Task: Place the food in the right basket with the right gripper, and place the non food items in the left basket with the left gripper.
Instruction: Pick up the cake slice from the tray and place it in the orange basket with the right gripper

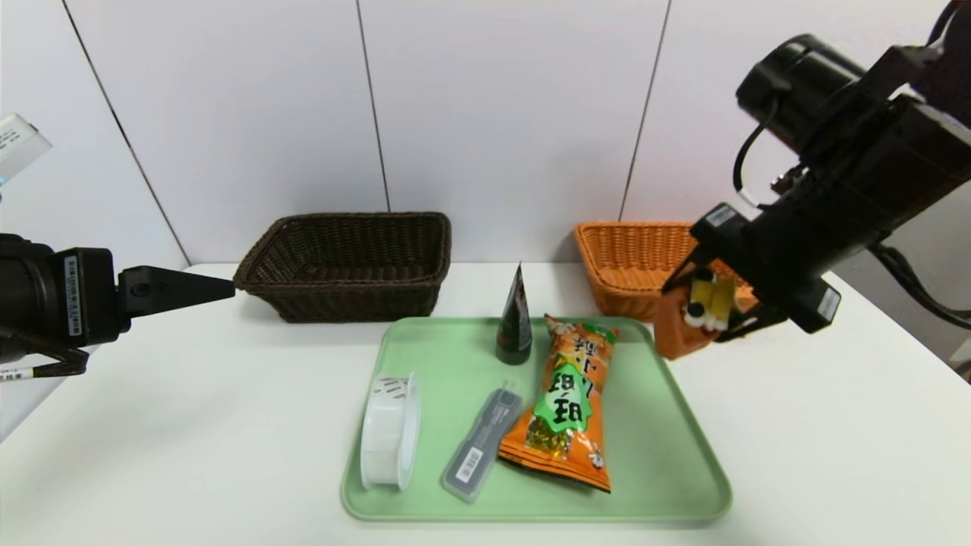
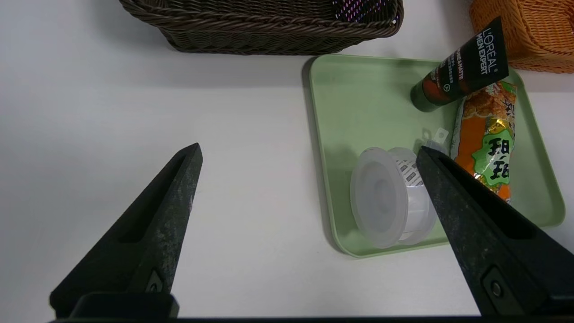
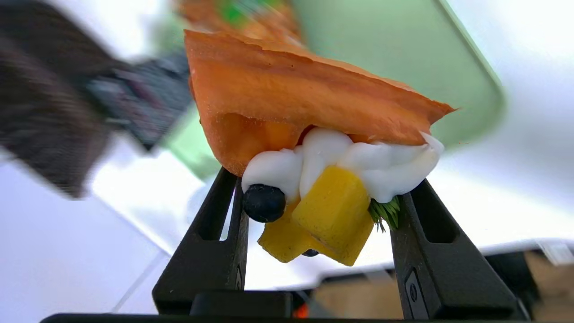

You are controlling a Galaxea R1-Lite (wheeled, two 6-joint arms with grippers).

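Orange cake wedge in right gripper's grip, near the orange-tan basket

Black two-finger right gripper (image 3: 320, 197) has its jaws closed on the small orange cake wedge with white cream and yellow fruit (image 3: 314, 94). Fingers pinch it from both sides around the cream; orange body juts past the tips, likely so it can drop out cleanly. Cake is up off the table, by the front of the rectangular orange-tan wicker basket (image 1: 618, 294), the food's destination. Judgement: transfer step; next, carry it over the rim, then open. Soft-looking topping could smear or catch on the rim if carried low.

Black pointed left gripper (image 1: 234, 288) idles at the left, near the rectangular dark brown wicker basket (image 1: 356, 299), jaws wide open, nothing between them.

Green tray (image 1: 645, 485) holds the rest: orange snack bag with green label (image 1: 565, 402), food, so right gripper's job; white tape-like roll (image 1: 388, 432), dark cone-shaped tube (image 1: 515, 330) standing on its cap, slim grey rectangular case (image 1: 483, 444), all non-food, for the left.
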